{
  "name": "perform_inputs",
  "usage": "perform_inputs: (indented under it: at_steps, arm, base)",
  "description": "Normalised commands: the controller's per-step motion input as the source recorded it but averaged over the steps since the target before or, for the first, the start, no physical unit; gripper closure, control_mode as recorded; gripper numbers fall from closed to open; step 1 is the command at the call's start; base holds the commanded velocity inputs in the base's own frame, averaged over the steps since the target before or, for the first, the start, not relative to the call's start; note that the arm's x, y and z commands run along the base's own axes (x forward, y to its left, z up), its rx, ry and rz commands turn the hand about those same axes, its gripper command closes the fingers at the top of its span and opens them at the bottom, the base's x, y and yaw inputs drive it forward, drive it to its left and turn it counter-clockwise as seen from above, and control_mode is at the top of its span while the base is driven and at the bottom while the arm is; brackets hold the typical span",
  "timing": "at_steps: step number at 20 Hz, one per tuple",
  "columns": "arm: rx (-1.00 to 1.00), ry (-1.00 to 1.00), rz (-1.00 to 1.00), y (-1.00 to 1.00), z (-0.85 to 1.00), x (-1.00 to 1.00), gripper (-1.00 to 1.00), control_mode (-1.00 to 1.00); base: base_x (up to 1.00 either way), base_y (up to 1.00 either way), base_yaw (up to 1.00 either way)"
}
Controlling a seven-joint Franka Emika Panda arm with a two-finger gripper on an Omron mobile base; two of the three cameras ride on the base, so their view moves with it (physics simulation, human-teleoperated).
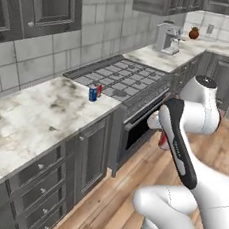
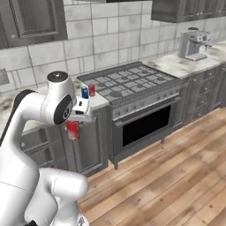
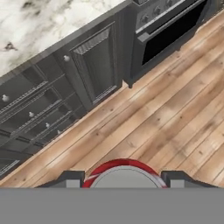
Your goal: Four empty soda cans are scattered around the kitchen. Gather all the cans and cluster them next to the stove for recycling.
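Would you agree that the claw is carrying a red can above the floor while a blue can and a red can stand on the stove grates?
Not quite: the blue can and the red can stand on the marble counter beside the stove, as the left base view shows. The claw does carry a red can.

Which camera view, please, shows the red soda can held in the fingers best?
The right base view: the red soda can hangs upright, side fully visible, below the hand. The left base view shows a sliver behind the arm; the hand view shows its top rim between the fingers.

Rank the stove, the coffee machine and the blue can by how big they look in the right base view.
1. Grey stove with grey grates.
2. Silver coffee machine on the far counter; it's farther away, so it may look smaller than it is.
3. Small blue soda can beside the stove.
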Motion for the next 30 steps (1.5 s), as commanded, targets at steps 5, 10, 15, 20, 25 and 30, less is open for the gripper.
perform_inputs:
  at_steps: [5,10,15,20,25,30]
  arm:
    - [0.00,0.00,0.00,0.00,0.00,0.00,1.00,1.00]
    - [0.00,0.00,0.00,0.00,0.00,0.00,1.00,1.00]
    - [0.00,0.00,0.00,0.00,0.00,0.00,1.00,1.00]
    - [0.00,0.00,0.00,0.00,0.00,0.00,1.00,1.00]
    - [0.00,0.00,0.00,0.00,0.00,0.00,1.00,1.00]
    - [0.00,0.00,0.00,0.00,0.00,0.00,1.00,1.00]
  base:
    - [0.65,-0.01,0.33]
    - [0.44,-0.25,0.31]
    - [0.42,-0.54,0.26]
    - [0.44,-0.38,0.35]
    - [0.26,-0.20,0.32]
    - [0.33,-0.54,0.38]
